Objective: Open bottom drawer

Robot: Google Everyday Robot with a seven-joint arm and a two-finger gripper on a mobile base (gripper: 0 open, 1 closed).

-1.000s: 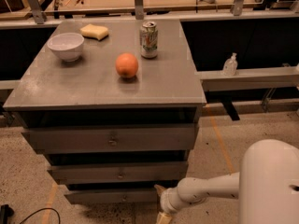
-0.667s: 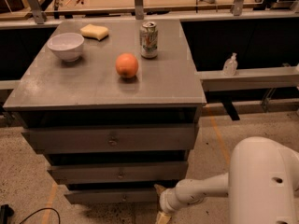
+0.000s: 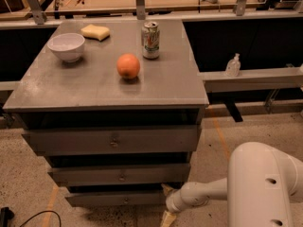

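The bottom drawer [image 3: 120, 199] is the lowest and slimmest of three grey fronts on the metal cabinet, with a small round knob at its centre. Its front has a dark gap above it, beneath the middle drawer [image 3: 122, 174]. My gripper [image 3: 166, 205] is low at the drawer's right end, near the floor, on the end of the white arm [image 3: 208, 193] reaching in from the lower right. One pale finger [image 3: 167, 189] lies by the drawer's right corner and another points down to the floor.
On the cabinet top [image 3: 71, 86] stand a white bowl [image 3: 66, 46], a yellow sponge [image 3: 95, 31], an orange [image 3: 128, 66] and a soda can [image 3: 150, 40]. A black cable [image 3: 28, 217] lies on the floor at lower left. A rail with a small bottle [image 3: 232, 65] runs to the right.
The white arm housing at lower right has shifted left and fills more of the view. The gripper stays by the bottom drawer's right end. The drawers have not moved.
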